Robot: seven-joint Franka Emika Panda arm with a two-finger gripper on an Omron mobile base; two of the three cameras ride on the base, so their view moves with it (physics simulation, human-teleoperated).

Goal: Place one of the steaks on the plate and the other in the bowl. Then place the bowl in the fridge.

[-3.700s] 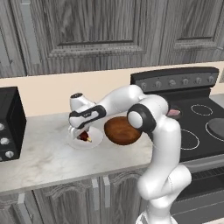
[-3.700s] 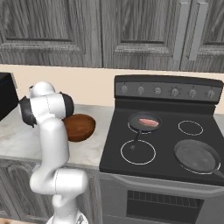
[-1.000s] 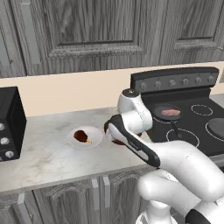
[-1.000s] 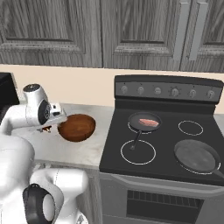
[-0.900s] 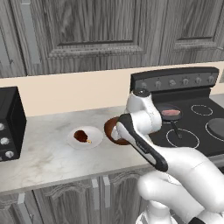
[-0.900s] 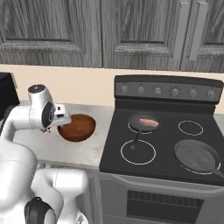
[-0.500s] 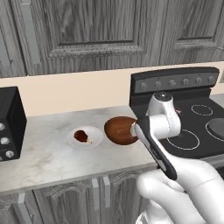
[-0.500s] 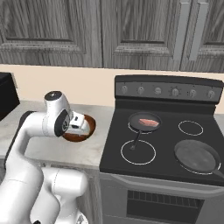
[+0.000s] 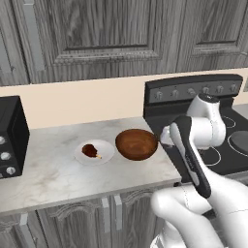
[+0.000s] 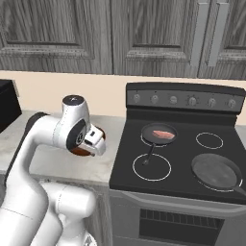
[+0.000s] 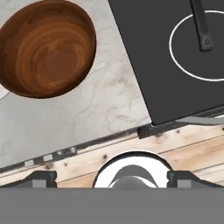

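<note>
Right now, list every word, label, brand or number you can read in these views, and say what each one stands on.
None can be read.
Stove knobs: any markings too small to tell.
Microwave dials: no legible marks.
Bowl, plate, cabinets: plain, no text.

2 dark frying pans (image 10: 215,171) sit on the black stove (image 10: 180,163); a black microwave (image 9: 9,138) stands on the marble counter (image 9: 53,172).

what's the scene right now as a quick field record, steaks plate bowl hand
dark steak: on the plate
plate: on the counter, left of the bowl
pink steak: in the frying pan on the stove's rear left burner
bowl: empty, on the counter beside the stove
hand: open, holding nothing, above the counter edge by the stove
</note>
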